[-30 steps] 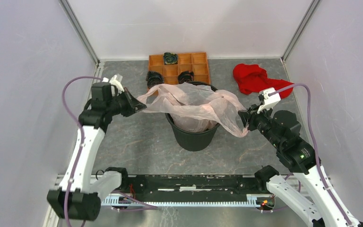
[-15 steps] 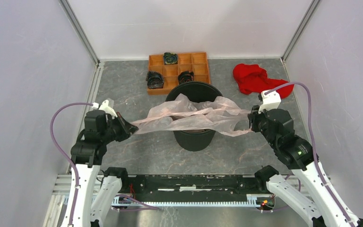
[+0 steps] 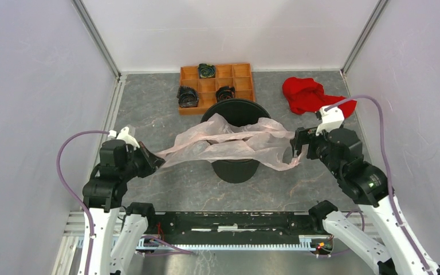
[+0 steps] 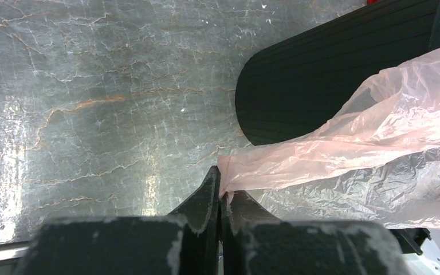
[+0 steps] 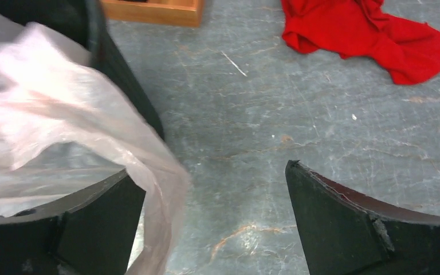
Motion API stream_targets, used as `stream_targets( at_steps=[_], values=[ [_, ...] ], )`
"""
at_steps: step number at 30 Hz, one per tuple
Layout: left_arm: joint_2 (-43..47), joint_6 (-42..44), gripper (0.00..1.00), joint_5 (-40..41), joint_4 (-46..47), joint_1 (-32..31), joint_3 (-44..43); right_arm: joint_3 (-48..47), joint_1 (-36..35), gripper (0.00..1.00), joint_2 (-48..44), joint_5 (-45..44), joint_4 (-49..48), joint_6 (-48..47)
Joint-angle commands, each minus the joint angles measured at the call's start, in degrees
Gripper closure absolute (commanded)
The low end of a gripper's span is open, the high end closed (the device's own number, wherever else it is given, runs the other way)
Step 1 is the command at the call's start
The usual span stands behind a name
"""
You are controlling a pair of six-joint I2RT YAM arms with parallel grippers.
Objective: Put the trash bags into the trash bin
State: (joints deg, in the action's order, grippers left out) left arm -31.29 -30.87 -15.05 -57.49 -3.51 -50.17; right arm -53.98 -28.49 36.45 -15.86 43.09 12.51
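The pink bag lies stretched over the top of the black bin. The left pincer is pinching its corner. The right pincer is spread wide, and the bag seems to rest against one side of it.

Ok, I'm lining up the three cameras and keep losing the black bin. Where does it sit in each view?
Top external: the black bin stands at the centre of the picture, between the two arms.
Left wrist: the bin is at upper right, showing as a dark ribbed wall.
Right wrist: the bin is at upper left, a dark wall strip beside the film.
Shared landmark: the pink bag draped across the bin.
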Motion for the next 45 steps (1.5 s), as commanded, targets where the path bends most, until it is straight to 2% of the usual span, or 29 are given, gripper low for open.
stream_targets(
  at_steps=[1, 4, 7, 10, 13, 19, 22, 24, 27, 31, 35, 38, 40, 45],
  values=[
    [-0.2, -1.9, 0.98, -1.8, 2.3, 0.1, -2.4, -12.7, -0.1, 0.02, 3.3, 5.9, 6.1, 3.9],
    [-0.5, -2.4, 0.98, -2.4, 3.9, 0.2, -2.8, -16.9, -0.1, 0.02, 4.5, 7.6, 12.5, 5.5],
    [-0.6, -3.0, 0.98, -3.9, 5.3, 0.0, -3.0, -16.8, -0.1, 0.02, 0.6, 10.7, 10.9, 9.1],
    [-0.5, -3.8, 0.98, -5.1, 6.3, -0.3, -2.6, -14.0, 0.0, 0.02, -4.4, 12.7, 2.7, 14.3],
    [-0.7, -4.1, 0.98, -5.9, 6.7, -0.8, -2.4, -7.1, -0.1, 0.02, -7.5, 12.9, -7.8, 18.4],
    [-1.5, -5.5, 0.98, -9.6, 8.5, -1.1, -2.3, 2.5, -0.1, 0.02, -2.5, 16.5, -23.7, 8.0],
    [-1.6, -5.5, 0.98, -9.7, 8.5, -1.1, -2.1, 4.2, -0.1, 0.02, -1.6, 20.0, -30.8, 8.8],
    [-1.6, -5.3, 0.98, -9.8, 8.5, -1.1, -1.8, 1.1, -0.1, 0.02, 0.4, 21.0, -29.4, 10.2],
    [-1.6, -5.5, 0.98, -9.7, 8.6, -1.1, -1.1, -5.9, 0.0, 0.02, 3.1, 19.3, -20.4, 11.6],
    [-1.5, -5.3, 0.98, -8.9, 8.6, -1.1, -0.9, -8.5, -0.1, 0.02, 0.5, 15.6, -10.6, 12.1],
    [-1.7, -5.2, 0.98, -8.8, 8.6, -1.1, -1.7, -9.7, -0.1, 0.02, -2.2, 11.3, -2.3, 5.6],
    [-2.5, -4.5, 0.98, -8.6, 8.4, -1.4, -2.8, -8.0, -0.1, 0.02, -4.8, 15.3, 0.2, 1.6],
    [-2.9, -4.1, 0.98, -8.2, 7.8, -1.5, -3.6, -3.7, 0.0, 0.02, -7.8, 22.1, -1.0, 0.9],
    [-4.2, -4.1, 0.98, -7.6, 7.7, -1.6, -3.9, 6.9, -0.1, 0.02, -13.7, 33.1, -7.8, 7.5]
  ],
)
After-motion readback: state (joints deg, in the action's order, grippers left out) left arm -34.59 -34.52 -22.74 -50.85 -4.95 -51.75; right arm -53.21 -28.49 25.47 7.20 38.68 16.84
